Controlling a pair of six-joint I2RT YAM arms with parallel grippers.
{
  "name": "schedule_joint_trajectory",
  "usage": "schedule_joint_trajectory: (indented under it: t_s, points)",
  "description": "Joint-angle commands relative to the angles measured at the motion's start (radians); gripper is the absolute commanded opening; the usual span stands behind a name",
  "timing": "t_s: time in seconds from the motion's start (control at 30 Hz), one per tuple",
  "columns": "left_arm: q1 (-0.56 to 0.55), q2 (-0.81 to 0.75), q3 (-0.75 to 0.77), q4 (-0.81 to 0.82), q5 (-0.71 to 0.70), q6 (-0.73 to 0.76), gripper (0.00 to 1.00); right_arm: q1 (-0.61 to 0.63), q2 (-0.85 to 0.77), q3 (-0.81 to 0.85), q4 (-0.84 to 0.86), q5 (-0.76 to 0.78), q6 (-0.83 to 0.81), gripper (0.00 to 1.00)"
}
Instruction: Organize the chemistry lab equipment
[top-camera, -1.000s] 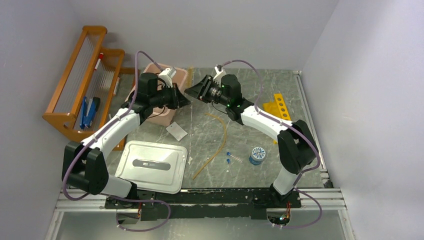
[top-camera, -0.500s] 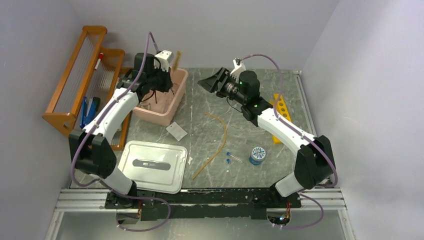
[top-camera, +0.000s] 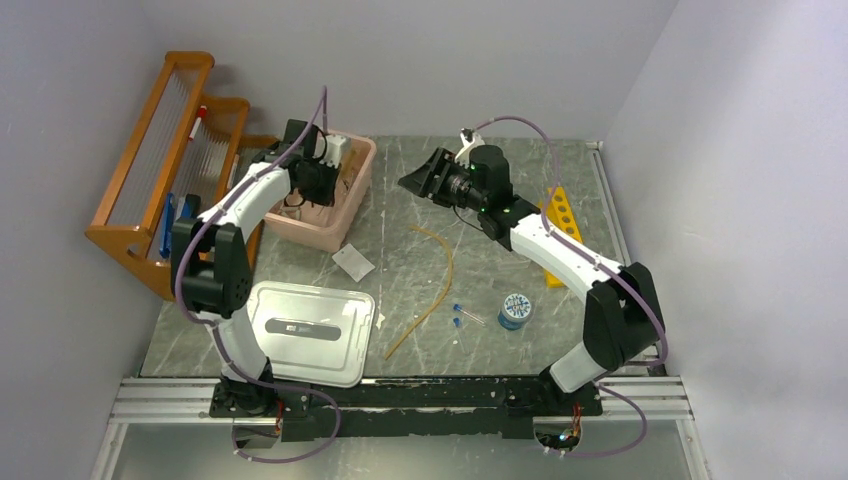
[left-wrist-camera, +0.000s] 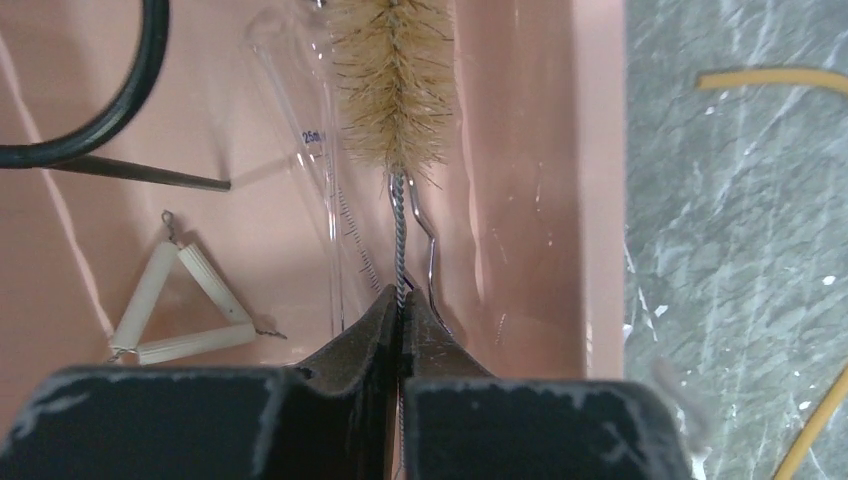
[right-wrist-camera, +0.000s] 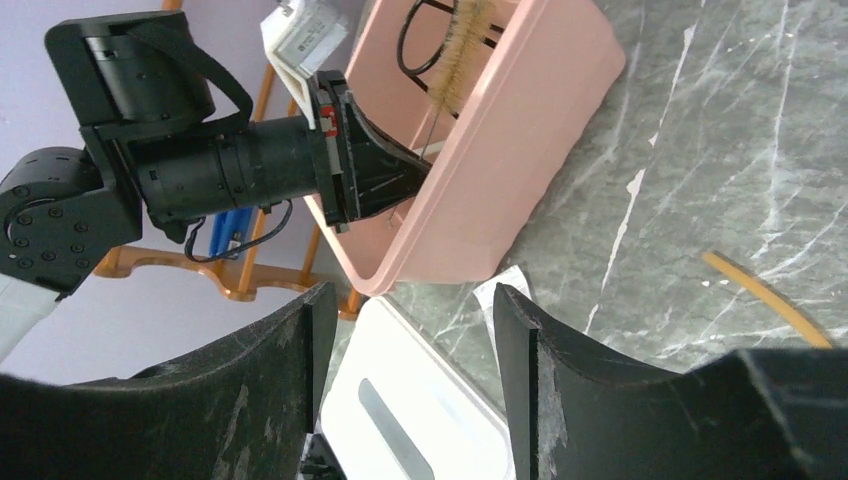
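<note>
The brush (left-wrist-camera: 395, 80), pinched at its stem by the left gripper (left-wrist-camera: 402, 320), was pointed bristles-first along the pink tub's (left-wrist-camera: 590, 150) wall; the right gripper (right-wrist-camera: 410, 295) was spread wide, empty.

Shows the left gripper (top-camera: 318, 183) lowered inside a pink tub (top-camera: 362, 192) at the back left, just beside an orange wooden rack (top-camera: 150, 160). Puts the right gripper (top-camera: 412, 180) above the back middle of the table (top-camera: 400, 270), facing the tub but apart from it. Has a long tan tube (top-camera: 447, 265) curving across the centre, a square gauze (top-camera: 353, 262) near the tub, a white lid (top-camera: 300, 330) at the near left, blue-capped vials (top-camera: 457, 315) and a round blue piece (top-camera: 515, 308) right of the tube, and a yellow rack (top-camera: 560, 213) partly under the right arm.
</note>
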Motion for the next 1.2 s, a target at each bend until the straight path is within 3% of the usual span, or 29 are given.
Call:
schedule_joint_trajectory:
  t_s: [0.0,0.23,0.5,0.87,1.17]
  points:
    - [0.001,0.043,0.053,-0.061,-0.045,0.02,0.09,-0.006,0.021,0.032,-0.026,-0.001,-0.03,0.62]
    - [0.0,0.027,0.1,-0.062,-0.001,-0.017,0.29,-0.007,0.03,0.003,-0.035,0.001,-0.024,0.61]
    - [-0.003,-0.1,0.118,-0.045,0.046,-0.085,0.4,0.074,0.115,0.03,-0.141,0.123,-0.143,0.61]
    - [-0.004,-0.472,-0.122,0.179,0.129,-0.352,0.56,0.256,0.382,0.173,-0.282,0.244,-0.247,0.68]
    - [-0.004,-0.67,-0.256,0.214,-0.036,-0.419,0.61,0.375,0.537,0.326,-0.384,0.387,-0.329,0.75]
